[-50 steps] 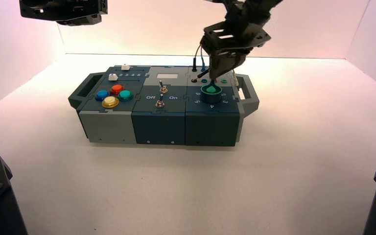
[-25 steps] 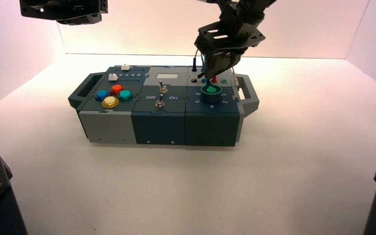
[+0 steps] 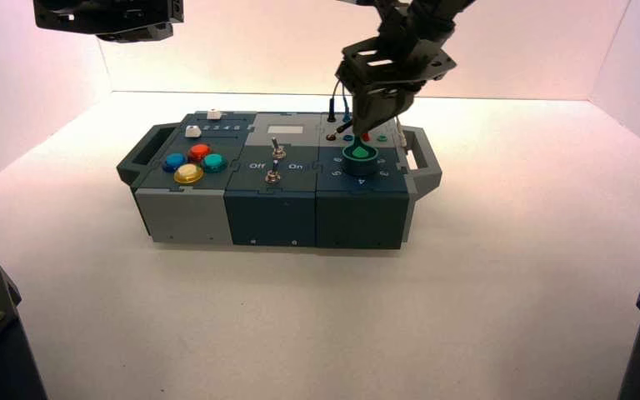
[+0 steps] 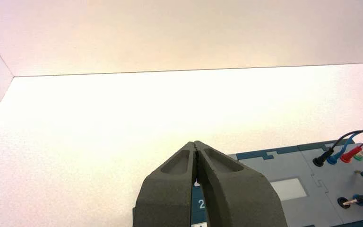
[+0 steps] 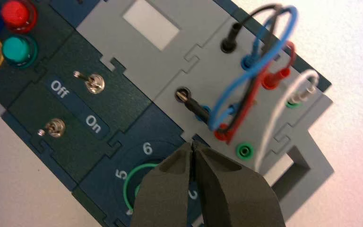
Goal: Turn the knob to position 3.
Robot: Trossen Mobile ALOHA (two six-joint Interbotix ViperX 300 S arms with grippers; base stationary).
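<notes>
The knob [image 3: 359, 157] is found on the box's [image 3: 275, 196] right end. The right claw [image 3: 363, 132] is held just above it, fingers pressed together. The left claw [image 4: 196, 147] is parked high, also closed.

Looks like a lab test booth: plain white walls [image 3: 300, 50], bare white tabletop [image 3: 317, 317], one training box [image 3: 275, 208] of switches, buttons and wires.
</notes>
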